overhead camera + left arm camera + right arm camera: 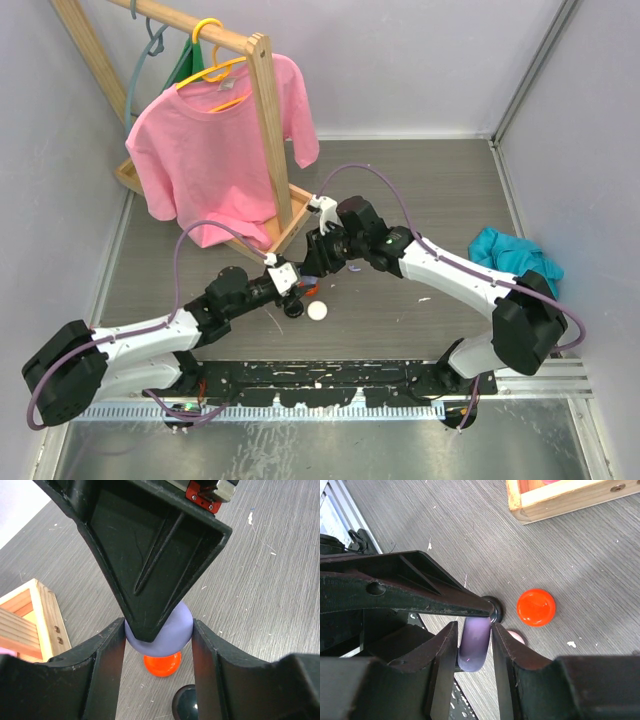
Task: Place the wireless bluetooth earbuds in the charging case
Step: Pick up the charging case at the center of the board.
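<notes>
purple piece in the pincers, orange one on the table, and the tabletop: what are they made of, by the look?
Purple piece: probably smooth plastic with a satin finish, going by the soft highlight along its rounded edge.
Orange piece: likely glossy moulded plastic, with a bright sheen and a raised rim.
Tabletop: grey wood-grain, possibly laminate. It is matt, with fine streaks and white flecks.
</notes>
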You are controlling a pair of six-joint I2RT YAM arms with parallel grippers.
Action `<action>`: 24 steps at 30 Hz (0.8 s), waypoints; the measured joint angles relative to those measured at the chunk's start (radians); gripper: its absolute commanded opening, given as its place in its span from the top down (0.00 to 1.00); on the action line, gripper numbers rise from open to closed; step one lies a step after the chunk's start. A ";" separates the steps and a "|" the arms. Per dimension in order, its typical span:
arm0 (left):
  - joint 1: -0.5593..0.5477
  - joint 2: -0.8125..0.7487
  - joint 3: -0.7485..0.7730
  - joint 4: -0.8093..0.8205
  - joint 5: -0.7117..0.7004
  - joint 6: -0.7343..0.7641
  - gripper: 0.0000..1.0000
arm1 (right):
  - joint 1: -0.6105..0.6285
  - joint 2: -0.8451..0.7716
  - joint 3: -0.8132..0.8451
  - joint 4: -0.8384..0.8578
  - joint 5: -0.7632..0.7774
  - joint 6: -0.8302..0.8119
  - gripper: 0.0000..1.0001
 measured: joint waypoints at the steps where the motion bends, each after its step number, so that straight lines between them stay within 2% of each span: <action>1: -0.002 -0.002 0.000 0.000 0.000 0.002 0.61 | 0.000 0.000 0.000 0.000 0.000 0.001 0.65; 4: -0.004 -0.003 0.000 0.003 0.000 0.003 0.61 | 0.000 0.000 0.000 0.000 0.001 0.005 0.75; 7: -0.004 -0.003 0.000 0.003 -0.002 0.014 0.52 | 0.000 0.000 0.000 0.000 0.004 0.016 0.81; 17: -0.004 -0.028 -0.006 0.010 -0.001 0.008 0.38 | -0.001 -0.026 0.000 -0.002 -0.008 -0.023 0.87; 24: 0.003 -0.039 -0.029 0.055 0.017 -0.058 0.34 | -0.047 -0.110 -0.012 -0.006 -0.061 -0.124 0.89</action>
